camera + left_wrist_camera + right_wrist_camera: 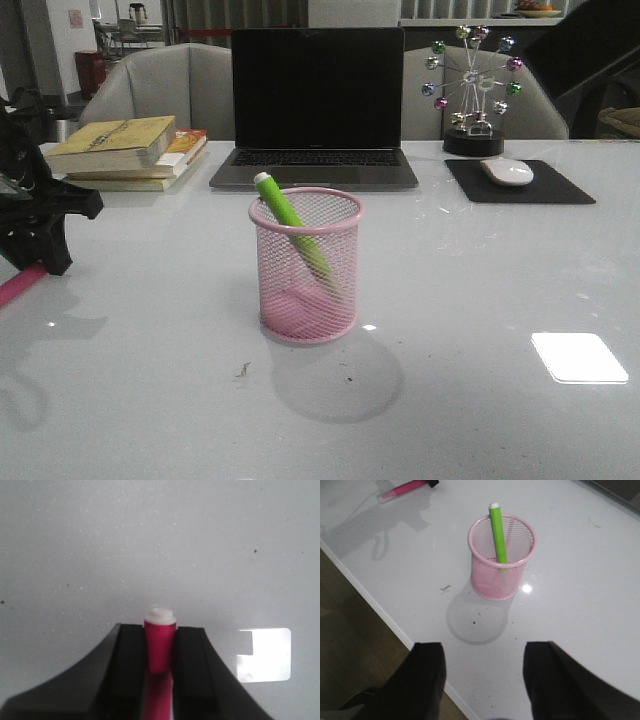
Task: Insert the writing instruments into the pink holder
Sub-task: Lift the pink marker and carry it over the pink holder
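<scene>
**Pink cup holds one marker; the other is in the left hand**

Pink wire mesh forms the pen cup (306, 266), which stands upright in the middle of the white tabletop (480, 300). The green marker (293, 232) leans inside it, its white end poking above the rim toward the robot's left.

At the left edge of the tabletop, the left hand (159, 652) is closed on the pink marker (159, 647): both black fingers (132, 655) press against its sides, and its white end sticks out just past the fingertips. The marker lies low over the tabletop, well apart from the cup.

The right hand (482, 672) hangs above the near edge of the tabletop, its fingers partly open with nothing between them.

Behind the cup sit a laptop (316, 110), a stack of books (128, 150), a mouse (507, 171) on a black pad (520, 185), and a small ferris-wheel ornament (472, 95).
</scene>
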Tool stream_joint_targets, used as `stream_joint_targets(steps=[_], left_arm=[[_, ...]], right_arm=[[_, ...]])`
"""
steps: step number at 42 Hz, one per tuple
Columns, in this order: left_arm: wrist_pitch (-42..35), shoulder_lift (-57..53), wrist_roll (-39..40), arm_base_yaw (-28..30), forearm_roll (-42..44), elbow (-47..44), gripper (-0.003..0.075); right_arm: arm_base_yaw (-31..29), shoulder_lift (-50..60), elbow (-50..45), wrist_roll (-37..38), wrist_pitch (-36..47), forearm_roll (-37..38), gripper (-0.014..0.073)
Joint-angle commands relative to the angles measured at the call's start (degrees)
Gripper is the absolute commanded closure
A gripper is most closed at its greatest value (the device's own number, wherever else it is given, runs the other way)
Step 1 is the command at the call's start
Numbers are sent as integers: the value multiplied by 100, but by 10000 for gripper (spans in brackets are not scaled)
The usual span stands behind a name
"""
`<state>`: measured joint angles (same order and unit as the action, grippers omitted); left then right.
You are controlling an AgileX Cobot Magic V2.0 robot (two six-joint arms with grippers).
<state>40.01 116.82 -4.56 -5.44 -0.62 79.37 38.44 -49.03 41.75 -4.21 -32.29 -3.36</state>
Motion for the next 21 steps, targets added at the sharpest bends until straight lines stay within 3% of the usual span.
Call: stream_joint_targets(steps=[1, 4, 8, 17, 21], left_arm=[[-14, -564, 61, 7, -49, 150, 628], [-197, -899, 61, -72, -222, 11, 628], [-1101, -1660, 38, -312, -446, -551, 628], [-4610, -3621, 38, -1548, -524, -2480, 628], [-6047, -4249, 38, -2352, -524, -3182, 628]], right_arm=[[-1, 49, 155, -33, 496, 24, 125], [-1, 49, 155, -33, 513, 24, 125], [-1, 49, 155, -33, 513, 24, 125], [-1, 49, 155, -33, 559, 24, 125], [-1, 49, 155, -33, 606, 24, 125]])
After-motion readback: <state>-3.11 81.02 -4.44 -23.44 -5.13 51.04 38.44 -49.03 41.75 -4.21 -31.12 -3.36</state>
